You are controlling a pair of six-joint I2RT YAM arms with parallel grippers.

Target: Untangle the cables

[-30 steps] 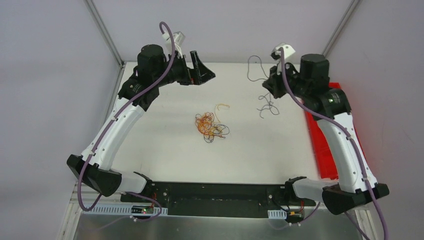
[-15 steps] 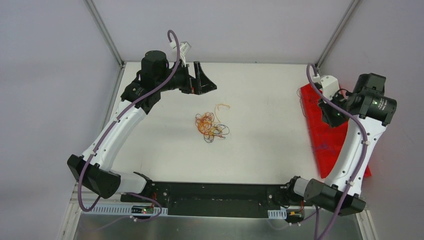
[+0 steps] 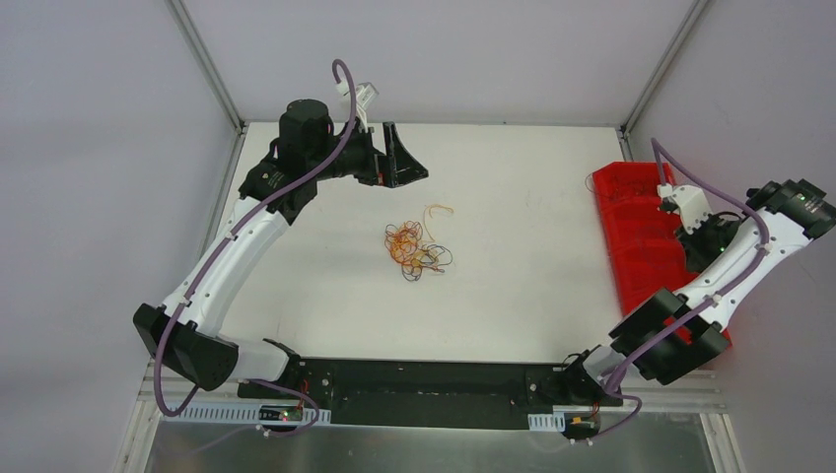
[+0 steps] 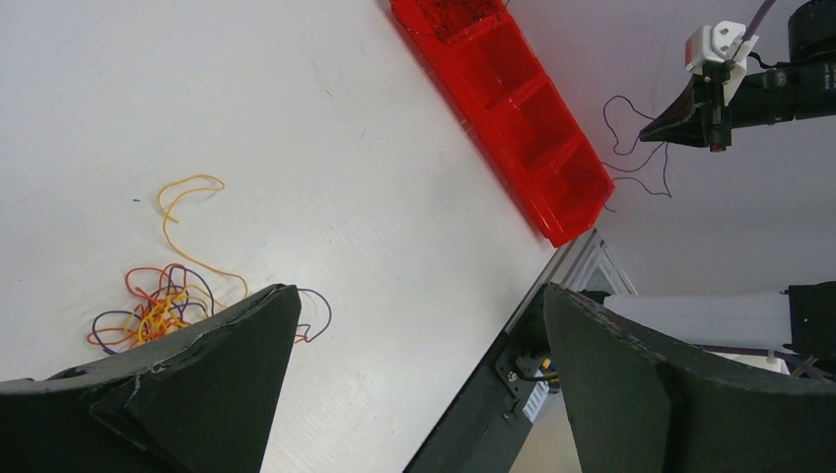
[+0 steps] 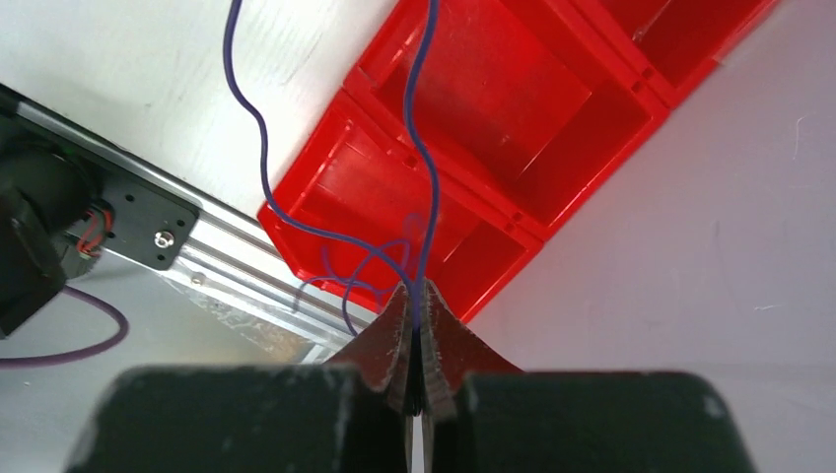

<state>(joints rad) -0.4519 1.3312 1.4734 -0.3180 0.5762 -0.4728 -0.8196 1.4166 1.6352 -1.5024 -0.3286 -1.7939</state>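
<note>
A ball of orange, red, yellow and dark purple cables lies mid-table, with a loose yellow strand just behind it. The ball also shows in the left wrist view, as does the strand. My left gripper is open and empty, raised behind and left of the ball; its own view shows the jaws wide apart. My right gripper is shut on a thin dark purple cable, which dangles over the red bin.
The red bin, with several compartments, lies along the table's right edge. The black base rail runs along the near edge. Grey walls with metal posts close in the back and sides.
My right arm has swung from the back middle of the table out to the right, carrying the dark purple cable over the red bin. My left arm has hardly moved.
</note>
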